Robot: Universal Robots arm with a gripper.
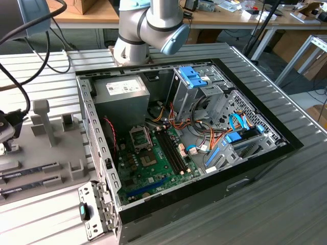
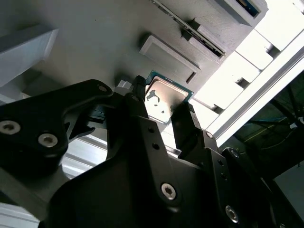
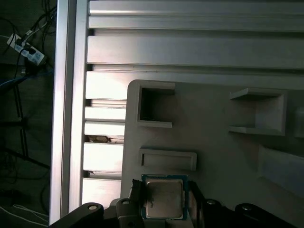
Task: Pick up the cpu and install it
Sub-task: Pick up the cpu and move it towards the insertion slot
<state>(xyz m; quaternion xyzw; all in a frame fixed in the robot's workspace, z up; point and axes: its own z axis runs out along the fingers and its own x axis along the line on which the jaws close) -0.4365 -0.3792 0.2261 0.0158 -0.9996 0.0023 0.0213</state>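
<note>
The cpu (image 2: 164,97) is a small square chip with a silvery top and a thin green rim. In both wrist views it sits between my two black fingers (image 2: 183,118), just over a grey fixture plate (image 3: 213,142). My gripper (image 3: 164,199) is shut on the cpu (image 3: 163,197), one finger against each of two opposite edges. In the exterior view the tool end of my arm (image 1: 6,130) is at the left edge, over the grey fixture plate (image 1: 51,148). The silvery socket frame (image 1: 140,137) lies on the green motherboard (image 1: 153,166) inside the open computer case.
The case also holds a grey power-supply box (image 1: 122,97), drive cages (image 1: 204,92) and loose cables (image 1: 204,138). Dark memory sticks (image 1: 25,171) lie in slots of the fixture plate, which has raised posts (image 1: 43,120). The case's metal wall (image 1: 94,138) stands between the plate and the motherboard.
</note>
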